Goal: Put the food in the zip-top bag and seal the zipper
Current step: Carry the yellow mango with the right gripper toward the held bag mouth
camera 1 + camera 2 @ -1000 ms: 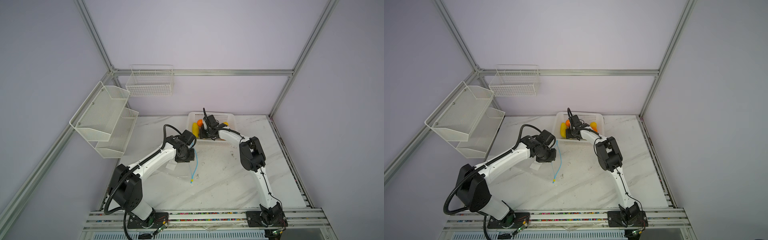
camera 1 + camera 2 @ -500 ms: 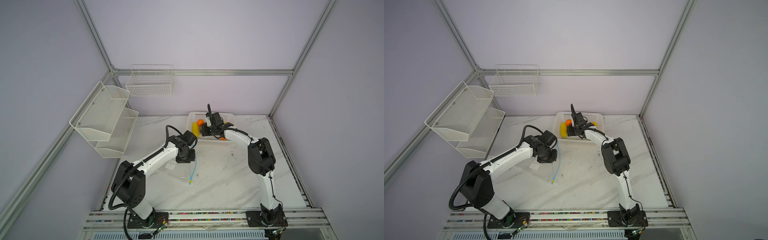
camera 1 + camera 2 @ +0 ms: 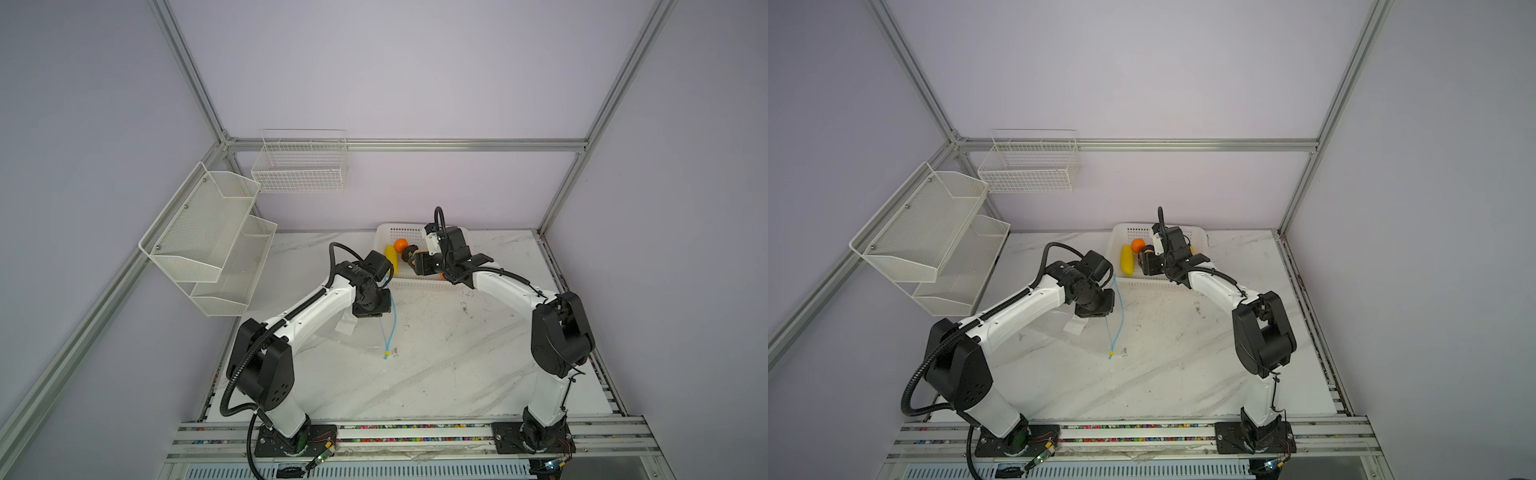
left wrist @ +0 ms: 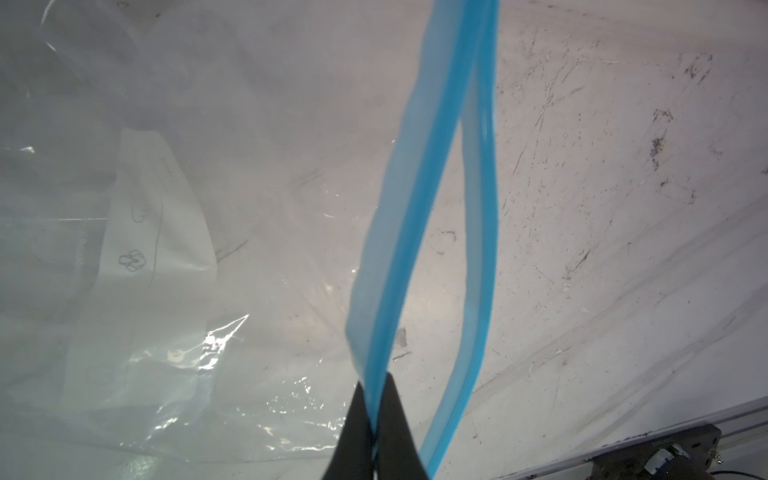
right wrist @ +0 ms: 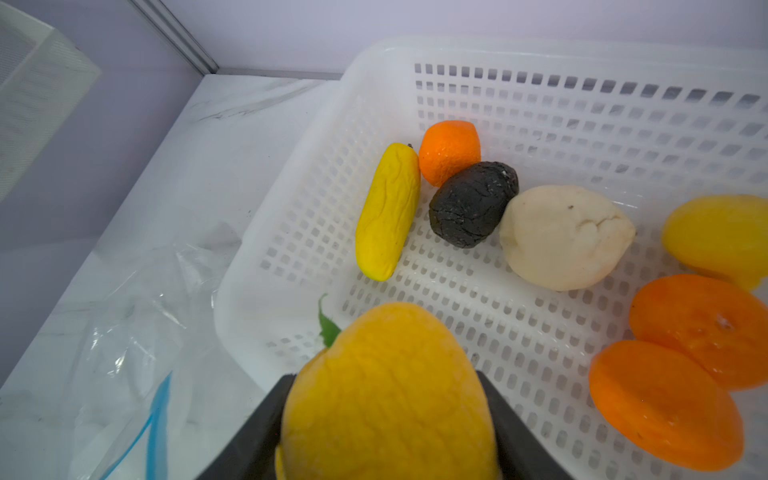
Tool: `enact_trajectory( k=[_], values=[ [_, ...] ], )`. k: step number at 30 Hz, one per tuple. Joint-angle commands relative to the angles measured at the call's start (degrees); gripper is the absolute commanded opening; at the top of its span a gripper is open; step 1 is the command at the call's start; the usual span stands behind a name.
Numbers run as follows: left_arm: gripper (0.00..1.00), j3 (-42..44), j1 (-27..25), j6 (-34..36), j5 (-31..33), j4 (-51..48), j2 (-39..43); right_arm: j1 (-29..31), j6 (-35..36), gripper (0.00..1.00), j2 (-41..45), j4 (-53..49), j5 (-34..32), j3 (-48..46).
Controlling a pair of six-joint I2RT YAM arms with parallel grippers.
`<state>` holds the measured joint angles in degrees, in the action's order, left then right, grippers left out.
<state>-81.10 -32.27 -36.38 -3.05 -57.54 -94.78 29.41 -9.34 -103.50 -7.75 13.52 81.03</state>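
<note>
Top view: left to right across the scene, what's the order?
Mesh shelf → left gripper, pinching the zipper → long yellow fruit → right gripper, holding a round yellow fruit.

Right arm (image 3: pixel 511 291) repositioned over basket (image 3: pixel 415 284); zipper (image 3: pixel 393 320) end shifted.
The right elbow (image 3: pixel 561 328) has swung outward to the right and toward the near side, and the wrist has moved right across the basket. The right gripper (image 5: pixel 384 378) has turned slightly, and shows a yellow fruit (image 5: pixel 386 415) clamped between its jaws. The left wrist (image 3: pixel 376 266) has risen slightly, and the zipper's slider (image 3: pixel 386 354) has drawn a little nearer the basket.
</note>
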Motion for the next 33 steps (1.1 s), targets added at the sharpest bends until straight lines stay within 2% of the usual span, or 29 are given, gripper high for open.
enact_trajectory(
  k=[1,4,9,13,21,29,33],
  values=[
    [0.00,-5.15,0.63,0.53,-1.32,-0.87,0.20,-0.05,2.78,0.54,5.48,3.75,2.80,-4.75],
    [0.00,-5.60,0.78,0.45,-1.22,-0.81,0.30,-0.05,2.84,0.53,9.08,4.65,7.28,-8.55],
    [0.00,-6.26,0.86,0.53,-1.50,-0.73,0.09,1.42,-3.66,0.52,13.41,12.49,16.27,-16.04],
    [0.00,-6.52,0.90,0.52,-1.54,-0.43,0.01,3.34,-7.88,0.51,14.33,16.73,20.29,-19.00],
    [0.00,-5.82,0.88,-0.18,-1.61,-0.04,0.58,5.98,-14.13,0.50,16.20,22.33,21.44,-24.57],
    [0.00,-5.30,0.89,-0.93,-2.83,0.85,1.04,8.19,-17.43,0.49,14.77,26.45,21.71,-24.87],
    [0.00,-4.62,0.87,-1.13,-2.83,0.96,2.18,8.30,-16.71,0.49,12.24,26.51,22.62,-23.76]
  ],
)
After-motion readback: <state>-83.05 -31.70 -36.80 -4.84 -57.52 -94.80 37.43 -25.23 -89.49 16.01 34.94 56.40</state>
